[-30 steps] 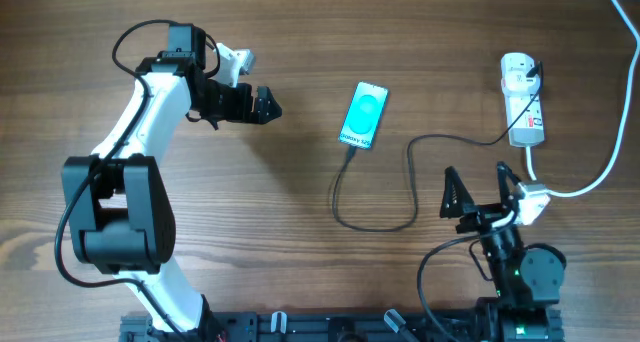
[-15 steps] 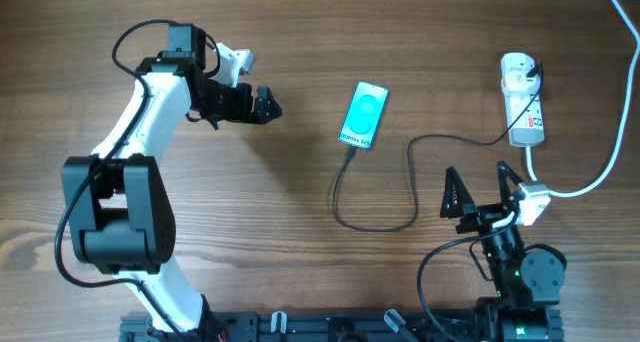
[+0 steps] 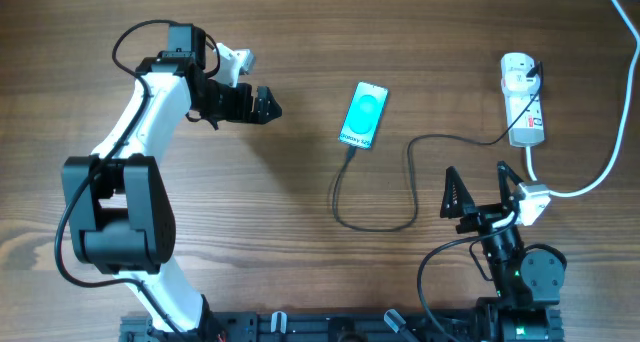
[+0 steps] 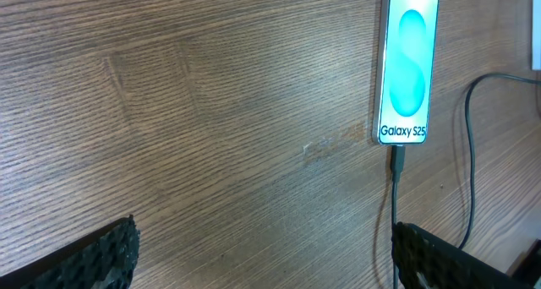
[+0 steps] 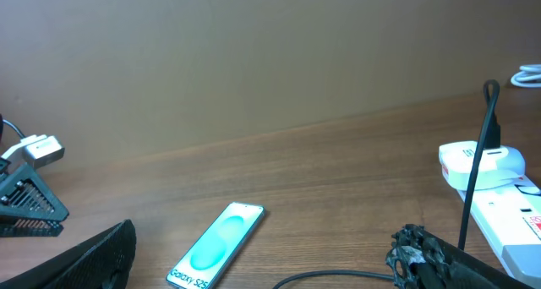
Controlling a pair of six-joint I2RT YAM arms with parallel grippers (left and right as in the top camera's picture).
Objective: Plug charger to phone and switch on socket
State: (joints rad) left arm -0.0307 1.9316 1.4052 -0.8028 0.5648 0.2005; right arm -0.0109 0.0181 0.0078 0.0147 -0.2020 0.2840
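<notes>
The phone lies flat at the table's middle with its teal screen up; it also shows in the left wrist view and the right wrist view. The charger, a thin black cable, loops from the phone's lower end to the socket at the right. Its connector tip sits against the phone's lower edge. My left gripper is open, left of the phone and apart from it. My right gripper is open below the socket, holding nothing.
A thick white cord runs from the socket off the top right corner. The charger cable's loop lies just left of my right gripper. Bare wood surrounds the phone.
</notes>
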